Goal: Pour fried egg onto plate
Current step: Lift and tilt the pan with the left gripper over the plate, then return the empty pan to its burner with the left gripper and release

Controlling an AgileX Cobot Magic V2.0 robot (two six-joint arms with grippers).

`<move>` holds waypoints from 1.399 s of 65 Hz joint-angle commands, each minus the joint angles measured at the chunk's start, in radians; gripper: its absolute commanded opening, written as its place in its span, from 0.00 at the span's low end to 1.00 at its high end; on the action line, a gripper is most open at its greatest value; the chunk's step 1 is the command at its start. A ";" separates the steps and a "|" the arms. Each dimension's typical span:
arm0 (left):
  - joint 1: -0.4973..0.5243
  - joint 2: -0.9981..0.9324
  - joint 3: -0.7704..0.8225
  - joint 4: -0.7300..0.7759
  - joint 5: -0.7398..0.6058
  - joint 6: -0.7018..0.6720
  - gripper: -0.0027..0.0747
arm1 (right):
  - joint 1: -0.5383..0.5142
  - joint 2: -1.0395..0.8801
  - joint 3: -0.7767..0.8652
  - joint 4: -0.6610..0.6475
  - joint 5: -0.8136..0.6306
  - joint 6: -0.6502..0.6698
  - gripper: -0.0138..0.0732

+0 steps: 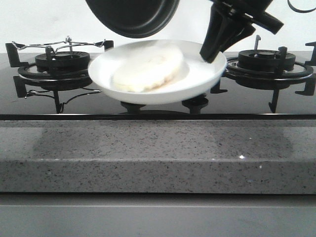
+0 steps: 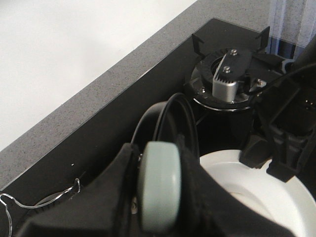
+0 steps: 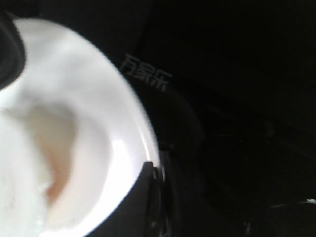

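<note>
- Fried egg (image 1: 148, 68): pale, folded over on itself in the plate (image 1: 207, 79), left of its centre in the front view; the right wrist view shows an orange tint on it. The pour itself appears done.
- Plate: white, glossy, held in the air above the black gas hob (image 1: 158, 106), between the 2 burners; the front view shows it blurred, so it is likely in motion.
- Right gripper (image 1: 213, 53): jaws closed on the plate's right rim, 1 finger (image 3: 148, 197) visible under the edge in the right wrist view.
- Left gripper (image 2: 160, 190): jaws clamped on the pale handle (image 2: 159, 185) of the frying pan (image 1: 133, 17), which hangs tilted above the plate's rear.
- Risk 1: the plate is held at 1 edge only; the glossy rim could slip or pivot in the jaws, so the far side dips and the egg slides off.
- Risk 2: the pan sits close over the plate; lowering it or lifting the plate could knock the rim.
- Risk 3: setting down on the burner grates (image 1: 269, 74) rather than the grey counter (image 1: 158, 158) could leave the plate rocking.
</note>
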State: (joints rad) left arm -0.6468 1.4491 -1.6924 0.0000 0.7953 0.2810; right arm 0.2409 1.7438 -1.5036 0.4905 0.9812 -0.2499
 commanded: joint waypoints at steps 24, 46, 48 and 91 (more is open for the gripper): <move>0.112 -0.047 -0.035 -0.078 -0.097 -0.142 0.01 | -0.002 -0.057 -0.025 0.046 -0.028 -0.004 0.11; 0.565 -0.020 0.057 -0.871 -0.038 0.029 0.01 | -0.002 -0.057 -0.025 0.046 -0.028 -0.004 0.11; 0.609 -0.014 0.079 -0.980 -0.012 0.074 0.01 | -0.002 -0.057 -0.025 0.046 -0.028 -0.004 0.11; 1.011 0.267 0.246 -1.570 0.201 0.239 0.01 | -0.002 -0.057 -0.025 0.046 -0.028 -0.004 0.11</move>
State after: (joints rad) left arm 0.3612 1.7384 -1.4188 -1.4680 0.9574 0.5175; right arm 0.2409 1.7421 -1.5031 0.4922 0.9812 -0.2499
